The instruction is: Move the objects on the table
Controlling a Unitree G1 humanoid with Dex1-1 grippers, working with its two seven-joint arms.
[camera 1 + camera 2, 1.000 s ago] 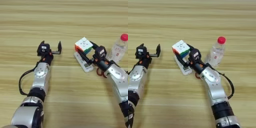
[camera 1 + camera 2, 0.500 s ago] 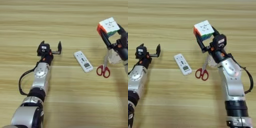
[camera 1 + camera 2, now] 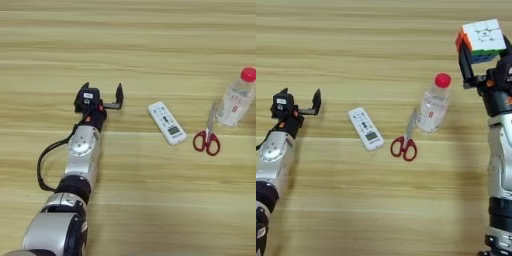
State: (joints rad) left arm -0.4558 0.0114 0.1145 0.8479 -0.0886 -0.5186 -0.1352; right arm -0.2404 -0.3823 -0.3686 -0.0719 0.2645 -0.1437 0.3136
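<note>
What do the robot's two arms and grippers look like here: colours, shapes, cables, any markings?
Both arms are built of rounded silver-grey segments joined by black rings. The left arm has a black cable looping out beside it, a small white label on its black wrist block and an orange spot below. Each of the left gripper and the right gripper has two black fingers; orange accents show at the right wrist.

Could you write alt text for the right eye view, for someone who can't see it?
The robot's right gripper holds a multicoloured puzzle cube at the right. On the wooden table lie a white remote control, red-handled scissors and a bottle; the left gripper rests open.
</note>
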